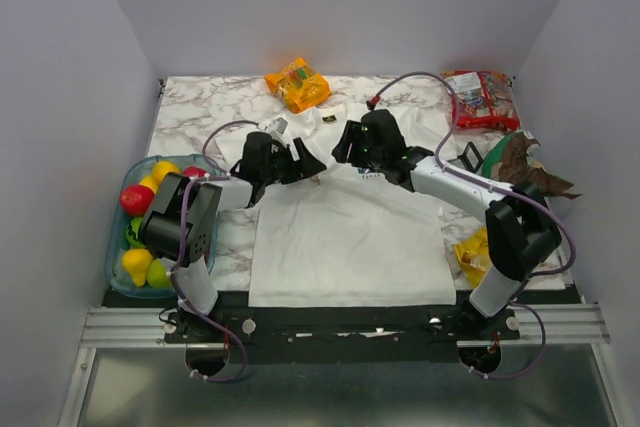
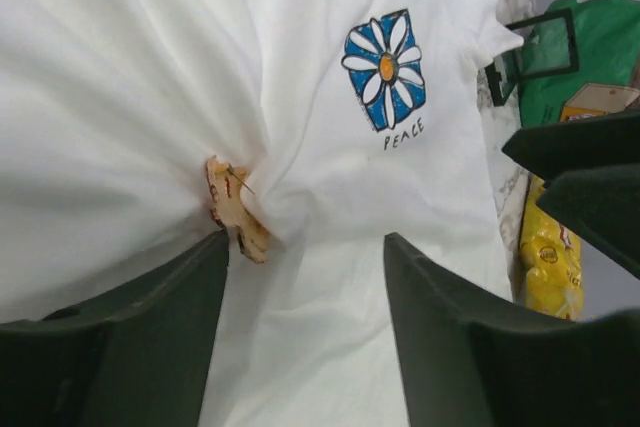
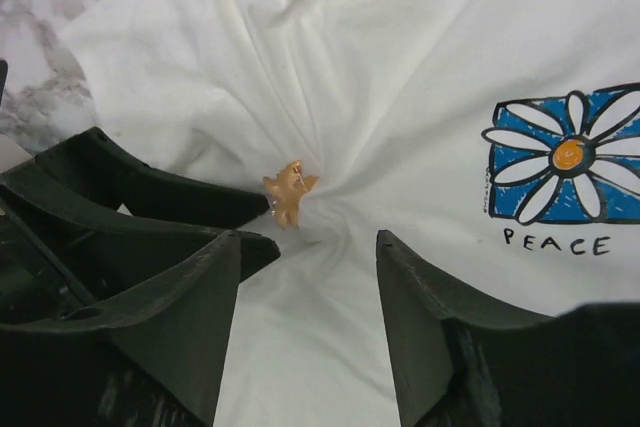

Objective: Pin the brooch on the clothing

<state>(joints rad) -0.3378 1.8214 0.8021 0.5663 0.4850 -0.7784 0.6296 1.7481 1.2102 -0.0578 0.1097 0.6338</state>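
Top external view: a white-and-grey marble worktop (image 1: 190, 112) carries a white short-sleeved T-shirt (image 1: 345, 237) spread flat, its hem towards the arm bases and its collar towards the far wall. The white-and-black left arm (image 1: 185, 222) and the white-and-black right arm (image 1: 455, 182) both reach inward over the chest of the garment. A clear blue bin (image 1: 113, 257) of red, yellow and green fruit stands at the left edge of the worktop, an orange snack bag (image 1: 297, 84) lies just beyond the collar, and a red packet (image 1: 480, 97) lies at the far right corner. Left wrist view: the left gripper (image 2: 305, 247) is spread wide with only cloth in the gap. Right wrist view: the right gripper (image 3: 310, 242) is likewise parted and holds nothing. A blue-and-white daisy print (image 2: 385, 67) with the word PEACE beneath it marks the chest. The small orange-tan leaf-shaped brooch (image 2: 232, 209) sits on the T-shirt, apart from the print and just beside the tip of one left finger (image 2: 150, 327), with folds of cloth radiating from it; seen from the right wrist, the brooch (image 3: 288, 195) lies just beyond the mouth of the right gripper.
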